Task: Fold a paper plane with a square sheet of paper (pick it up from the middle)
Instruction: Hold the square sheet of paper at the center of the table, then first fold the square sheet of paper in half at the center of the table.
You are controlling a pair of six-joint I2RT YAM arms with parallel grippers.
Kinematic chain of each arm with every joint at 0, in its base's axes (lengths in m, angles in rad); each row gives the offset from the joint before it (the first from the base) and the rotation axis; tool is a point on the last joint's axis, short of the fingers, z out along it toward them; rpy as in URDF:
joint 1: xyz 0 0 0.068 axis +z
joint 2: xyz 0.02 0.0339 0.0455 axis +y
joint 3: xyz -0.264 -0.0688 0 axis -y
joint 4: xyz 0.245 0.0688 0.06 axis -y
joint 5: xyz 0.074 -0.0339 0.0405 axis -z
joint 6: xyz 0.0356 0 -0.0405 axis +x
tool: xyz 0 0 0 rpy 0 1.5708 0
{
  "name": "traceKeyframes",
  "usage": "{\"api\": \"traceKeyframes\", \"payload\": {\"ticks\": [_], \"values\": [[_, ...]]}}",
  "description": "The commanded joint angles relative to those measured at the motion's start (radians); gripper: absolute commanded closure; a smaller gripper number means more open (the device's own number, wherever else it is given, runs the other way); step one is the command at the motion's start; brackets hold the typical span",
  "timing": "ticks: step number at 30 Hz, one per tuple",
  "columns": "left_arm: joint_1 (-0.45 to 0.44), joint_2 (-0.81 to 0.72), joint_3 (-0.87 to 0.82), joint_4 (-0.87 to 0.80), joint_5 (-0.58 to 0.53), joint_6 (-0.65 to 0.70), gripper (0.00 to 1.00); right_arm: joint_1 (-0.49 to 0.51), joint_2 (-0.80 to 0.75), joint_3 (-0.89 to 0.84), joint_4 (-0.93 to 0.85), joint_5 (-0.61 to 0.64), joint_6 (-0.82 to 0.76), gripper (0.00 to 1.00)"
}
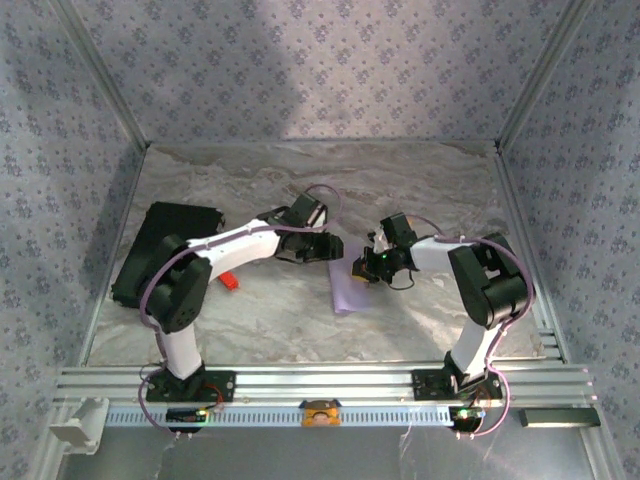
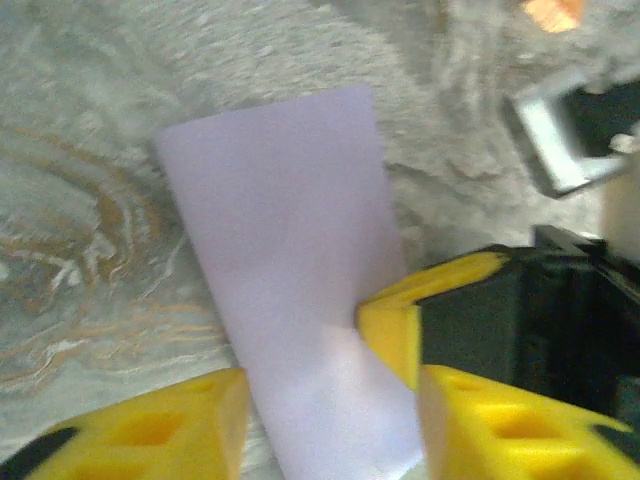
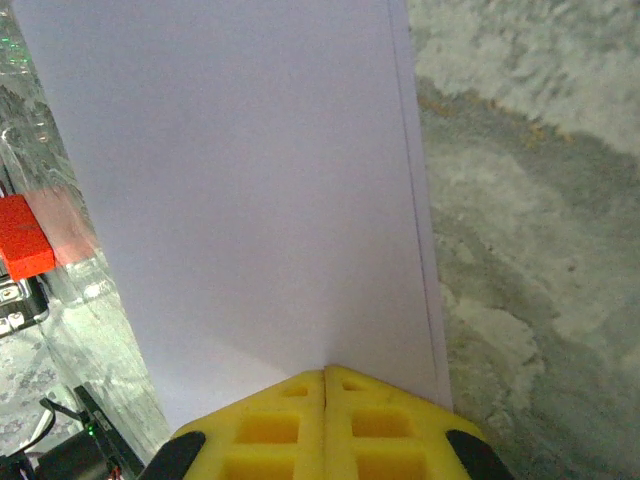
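The square sheet of paper [image 1: 344,290] lies on the marbled table, folded into a pale lavender rectangle [image 2: 290,240] with two nearly matching long edges [image 3: 240,180]; it has no paper plane shape. My left gripper [image 1: 330,248] hovers over its far end, open, with a yellow finger on either side of the strip [image 2: 330,385]. My right gripper [image 1: 360,268] is shut, its joined tips [image 3: 325,372] resting on top of the paper. That same yellow tip [image 2: 392,318] shows touching the paper's right edge in the left wrist view.
A black rectangular pad [image 1: 160,245] lies at the left of the table, partly under the left arm. A small red object [image 1: 231,281] sits near the left arm's elbow and left of the paper [image 3: 22,238]. Aluminium rails [image 1: 320,385] border the near edge.
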Motion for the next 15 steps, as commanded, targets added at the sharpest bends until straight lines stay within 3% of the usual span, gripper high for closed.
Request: {"api": "traceKeyframes", "payload": {"ticks": [1, 8, 15], "values": [[0.011, -0.013, -0.045, 0.155, 0.139, -0.053, 0.65, 0.004, 0.019, -0.023, -0.084, 0.061, -0.005, 0.98], [0.02, 0.047, -0.05, 0.244, 0.251, -0.093, 1.0, 0.0, 0.036, -0.025, -0.068, 0.059, -0.002, 0.98], [0.041, 0.107, -0.094, 0.36, 0.332, -0.172, 1.0, -0.001, 0.038, -0.026, -0.068, 0.064, -0.001, 0.98]]}}
